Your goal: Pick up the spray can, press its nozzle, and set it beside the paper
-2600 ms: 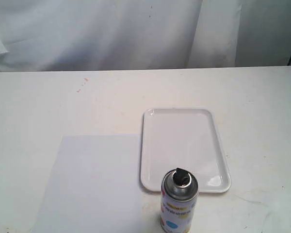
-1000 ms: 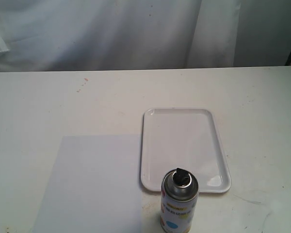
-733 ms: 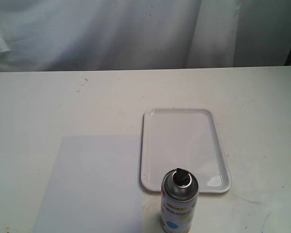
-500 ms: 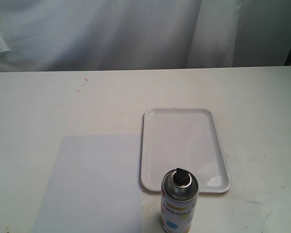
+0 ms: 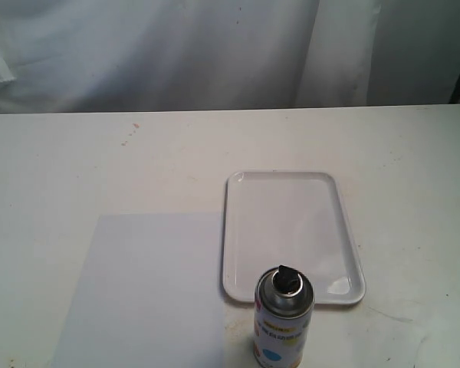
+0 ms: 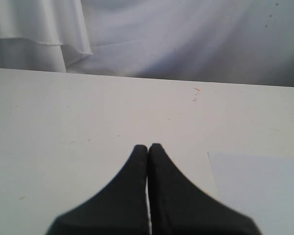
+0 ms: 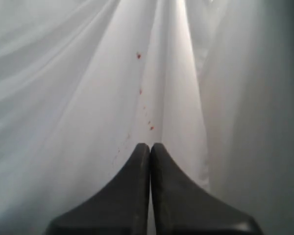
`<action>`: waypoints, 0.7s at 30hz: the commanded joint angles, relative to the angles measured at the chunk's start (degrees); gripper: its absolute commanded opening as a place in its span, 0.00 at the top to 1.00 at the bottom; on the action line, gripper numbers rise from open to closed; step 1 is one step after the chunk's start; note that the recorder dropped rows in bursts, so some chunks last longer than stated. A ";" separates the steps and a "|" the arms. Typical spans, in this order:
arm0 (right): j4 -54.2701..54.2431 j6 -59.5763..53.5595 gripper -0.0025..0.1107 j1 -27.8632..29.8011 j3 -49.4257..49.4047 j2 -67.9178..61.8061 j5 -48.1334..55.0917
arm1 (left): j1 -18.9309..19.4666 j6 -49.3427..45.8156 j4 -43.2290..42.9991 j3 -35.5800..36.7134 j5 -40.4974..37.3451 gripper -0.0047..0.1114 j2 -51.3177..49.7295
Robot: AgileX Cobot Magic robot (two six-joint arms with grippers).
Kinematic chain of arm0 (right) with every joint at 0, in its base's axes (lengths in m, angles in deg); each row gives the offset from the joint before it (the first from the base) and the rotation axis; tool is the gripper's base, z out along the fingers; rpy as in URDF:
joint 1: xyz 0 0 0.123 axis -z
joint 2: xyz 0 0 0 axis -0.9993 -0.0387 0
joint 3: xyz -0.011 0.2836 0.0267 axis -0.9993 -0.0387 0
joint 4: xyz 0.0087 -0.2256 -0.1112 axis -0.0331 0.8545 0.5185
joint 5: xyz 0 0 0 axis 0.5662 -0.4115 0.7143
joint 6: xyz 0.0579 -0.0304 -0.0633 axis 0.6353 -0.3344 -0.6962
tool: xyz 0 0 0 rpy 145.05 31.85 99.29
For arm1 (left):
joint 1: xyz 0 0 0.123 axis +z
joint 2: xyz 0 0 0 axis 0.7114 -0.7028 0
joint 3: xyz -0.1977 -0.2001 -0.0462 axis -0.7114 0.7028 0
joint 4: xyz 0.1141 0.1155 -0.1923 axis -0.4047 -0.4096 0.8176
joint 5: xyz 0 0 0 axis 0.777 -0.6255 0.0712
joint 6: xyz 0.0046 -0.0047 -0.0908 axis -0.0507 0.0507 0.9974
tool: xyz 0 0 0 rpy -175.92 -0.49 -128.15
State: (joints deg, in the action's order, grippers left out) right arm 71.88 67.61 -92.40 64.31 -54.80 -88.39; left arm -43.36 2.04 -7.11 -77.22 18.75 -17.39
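Exterior: upright can (image 5: 284,326), black nozzle (image 5: 286,277) on top, at 6 o'clock of tray (image 5: 280,175), just 3 o'clock of paper (image 5: 149,287).
Left wrist: gripper (image 6: 148,147) pinched together, empty, above table (image 6: 63,122); paper (image 6: 259,186) corner near.
Right wrist: gripper (image 7: 150,145) likewise closed, empty, facing curtain (image 7: 88,73).

Glossy white tray (image 5: 291,230) on white table (image 5: 61,169), draped white curtain (image 5: 176,54) behind, reddish specks (image 5: 130,134) on tabletop

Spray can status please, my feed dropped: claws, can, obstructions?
Left claw shut, empty. Right claw shut, empty, facing curtain. Spray can upright, ungrasped, near paper and tray. Nothing blocking.
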 commanded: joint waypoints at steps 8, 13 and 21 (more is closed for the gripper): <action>19.72 10.91 0.98 -0.39 0.17 -12.53 0.93 | 0.04 -0.04 0.00 0.26 0.36 0.96 0.27; 20.32 11.73 0.98 -0.39 -0.08 -15.16 1.24 | 0.04 -0.04 0.00 0.26 0.36 0.96 0.27; 20.32 8.88 0.98 -0.39 -6.37 -19.23 -6.52 | 0.04 -0.04 0.00 0.26 0.36 0.96 0.27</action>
State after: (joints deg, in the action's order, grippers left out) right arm 91.74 78.05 -92.40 60.38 -72.73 -89.37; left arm -43.36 2.04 -7.11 -77.22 18.75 -17.39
